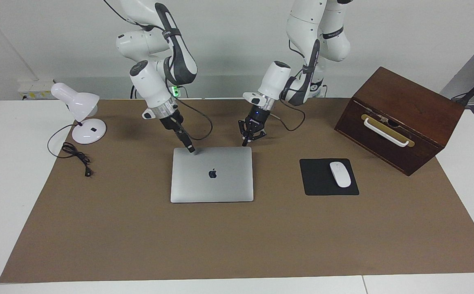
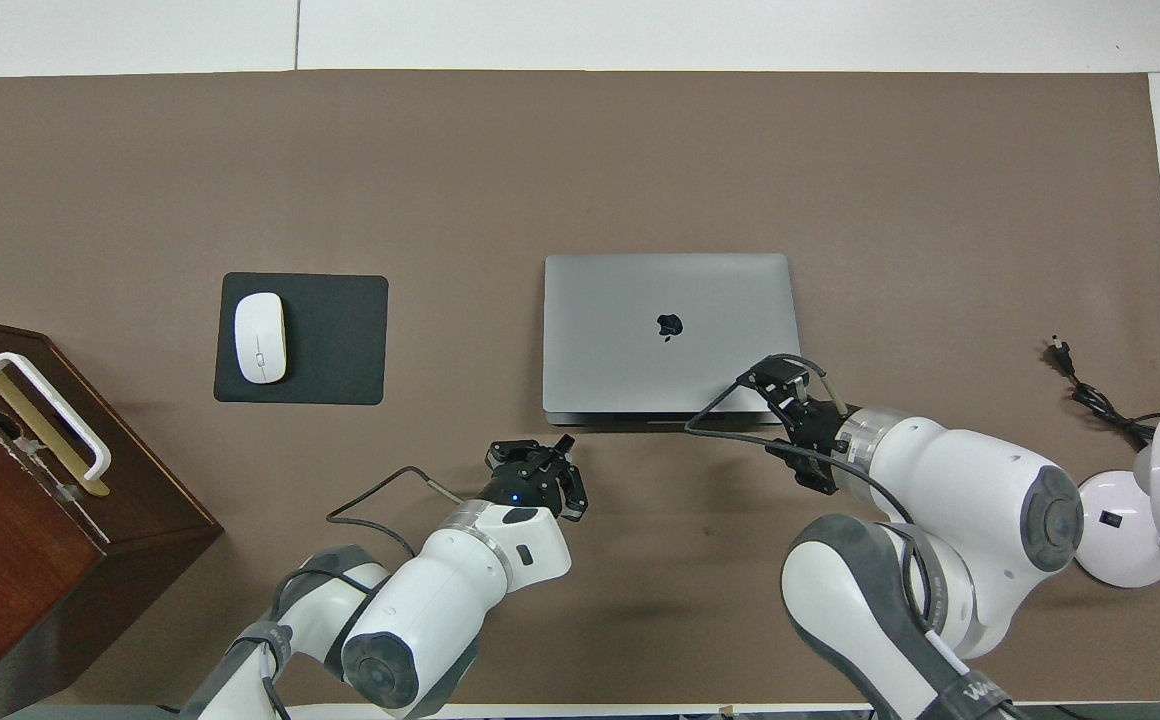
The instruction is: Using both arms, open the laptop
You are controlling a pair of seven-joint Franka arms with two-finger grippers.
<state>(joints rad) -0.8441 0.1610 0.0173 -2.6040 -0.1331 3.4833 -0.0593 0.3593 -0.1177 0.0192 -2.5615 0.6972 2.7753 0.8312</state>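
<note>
We had the left end effector (image 1: 244,143), its fingertips together, just above the corner of the laptop (image 1: 212,174) nearest the left arm. The right end effector (image 1: 191,149) touched the lid at the other near corner; we could not tell whether it was apart or together. The closed laptop lay flat at mid-table. We judged it stiff, smooth and slippery, its thin lid best lifted at the edge away from the hinge

Left gripper (image 1: 244,143) fingertips together, wrist pitched down. Right gripper (image 1: 191,149) angled steeply down, forearm slanted; finger state not discernible.
</note>
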